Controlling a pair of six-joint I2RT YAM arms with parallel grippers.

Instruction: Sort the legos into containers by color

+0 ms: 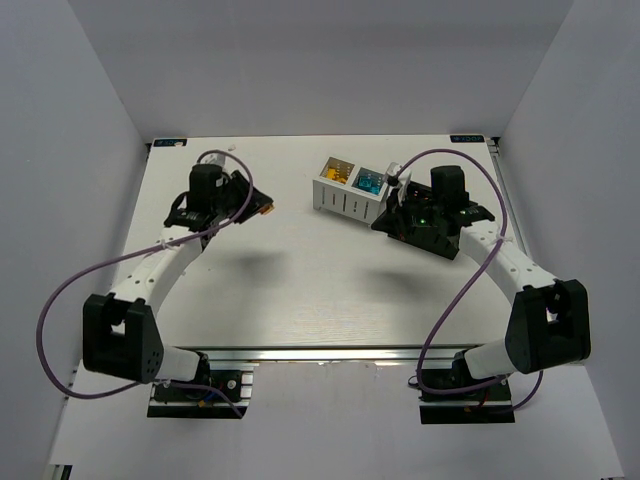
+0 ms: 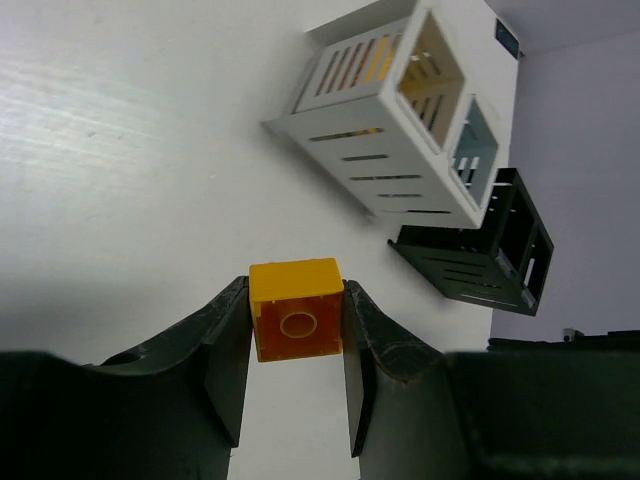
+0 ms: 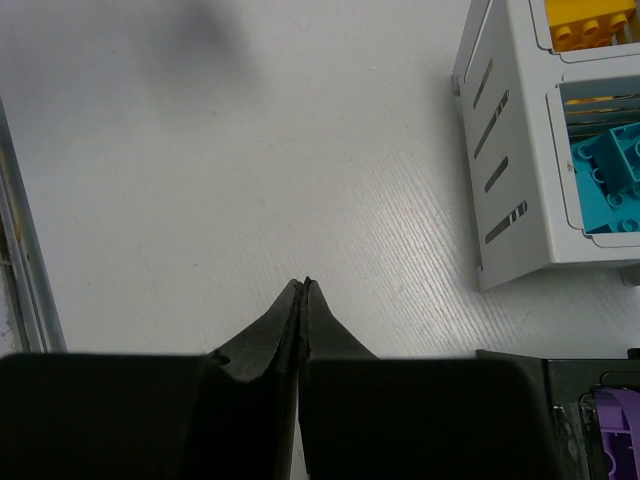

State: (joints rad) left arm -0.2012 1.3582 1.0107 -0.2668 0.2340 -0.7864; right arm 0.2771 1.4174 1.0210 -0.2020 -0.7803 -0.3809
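A white table point(image 1: 300, 290) is seen, matte and faintly grained, walled in by pale panels. The left arm point(image 1: 150, 270), made of white links and black joints, is bent up and forward from its base. Its wrist is carried over the table's left half, well apart from the boxes. The right arm point(image 1: 505, 255) is folded likewise on the other side, its wrist held over the black box point(image 2: 470, 270).

The white box point(image 2: 370, 150) is set at the far middle. It is hard plastic, square-cornered, with long slots cut in its sides and two compartments open at the top. The black box, of the same slotted make, is placed just beside it on the right and is largely covered from above by the right wrist.

The left gripper point(image 2: 296, 295) is held above the table, its matte black fingers narrowed onto an orange brick point(image 2: 296, 320). The brick is glossy and squarish, with a round hollow shown on its face, and it is pinched on two opposite sides.

The right gripper point(image 3: 303, 285) is pressed fully together, its tapered tips met in a point with nothing between them. It is held over bare table near the white box.

Orange bricks point(image 3: 590, 25) are lodged in the white box's left compartment, and studded cyan bricks point(image 3: 610, 170) in the one nearer the black box. A purple brick point(image 3: 615, 425) is glimpsed inside the black box.
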